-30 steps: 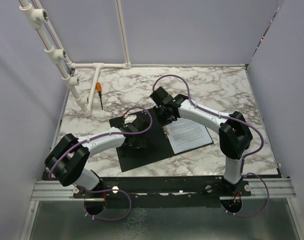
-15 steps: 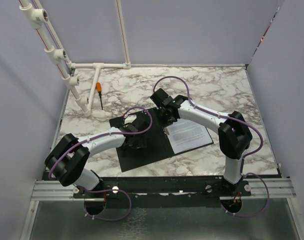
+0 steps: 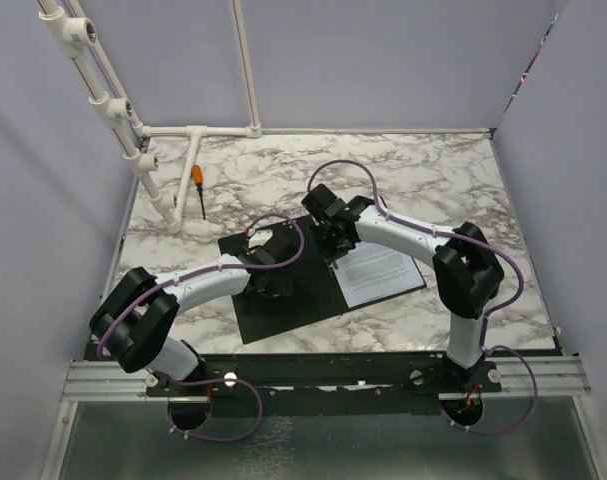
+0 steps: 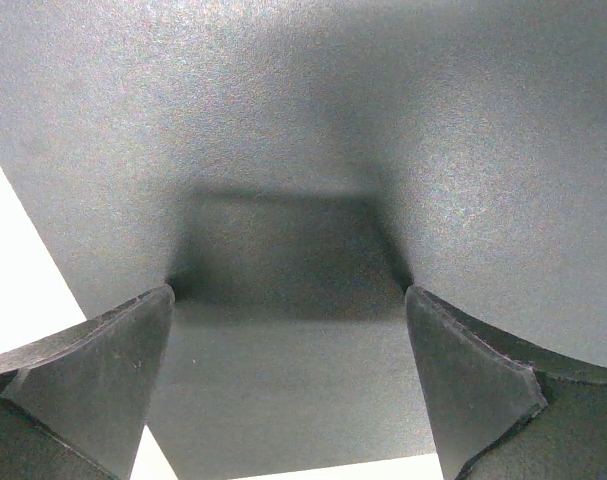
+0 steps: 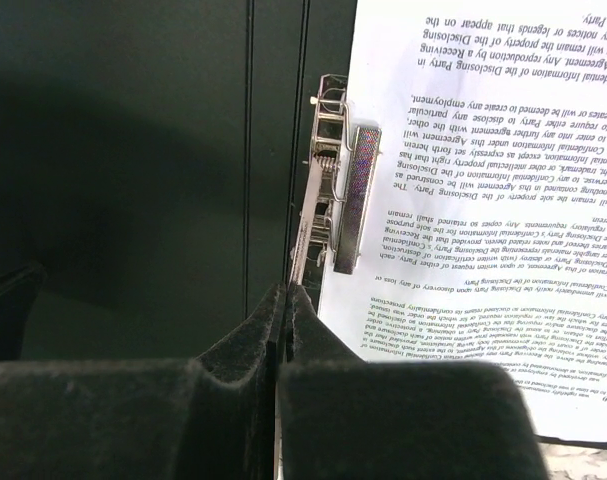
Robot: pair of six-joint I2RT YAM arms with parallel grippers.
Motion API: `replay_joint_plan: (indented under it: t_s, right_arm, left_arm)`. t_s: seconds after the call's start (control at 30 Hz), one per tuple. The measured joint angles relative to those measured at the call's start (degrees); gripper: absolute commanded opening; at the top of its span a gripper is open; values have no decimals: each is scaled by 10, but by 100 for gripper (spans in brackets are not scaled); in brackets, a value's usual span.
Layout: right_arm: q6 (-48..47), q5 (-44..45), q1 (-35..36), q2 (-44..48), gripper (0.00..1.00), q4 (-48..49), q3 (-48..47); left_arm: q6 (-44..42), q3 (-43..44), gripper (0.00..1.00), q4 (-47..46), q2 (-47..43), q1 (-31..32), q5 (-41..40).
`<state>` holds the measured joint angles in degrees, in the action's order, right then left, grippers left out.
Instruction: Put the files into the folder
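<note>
The folder lies open on the table, black inside up. The files rest on its right half, their left edge under the metal spine clip. In the right wrist view the printed files fill the right side and the black folder the left. My right gripper is shut, its tips at the near end of the clip; in the top view the right gripper sits over the spine. My left gripper is open, low over the folder's left flap, nothing between its fingers.
An orange-handled screwdriver lies at the back left of the marble table. A white pipe frame runs along the back left corner. Grey walls close in three sides.
The right gripper's jaws have closed fully, and it has moved slightly lower at the spine clip. The left arm, folder and files have not moved.
</note>
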<state>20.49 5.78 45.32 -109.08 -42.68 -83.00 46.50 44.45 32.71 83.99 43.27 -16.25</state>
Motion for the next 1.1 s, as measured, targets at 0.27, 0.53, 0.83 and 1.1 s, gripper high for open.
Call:
replay_joint_plan:
  t_s: [0.27, 0.53, 0.83, 1.1]
  right_arm:
    - [0, 0, 0, 11, 1, 26, 43]
    - [0, 1, 0, 17, 1, 52, 74]
    - [1, 5, 0, 17, 1, 72, 94]
    - [4, 3, 0, 11, 1, 89, 107]
  left_arm:
    - [2, 0, 99, -3, 0, 0, 0]
    - [6, 0, 99, -3, 0, 0, 0]
    - [9, 0, 99, -3, 0, -1, 0]
    - [9, 0, 99, -3, 0, -1, 0]
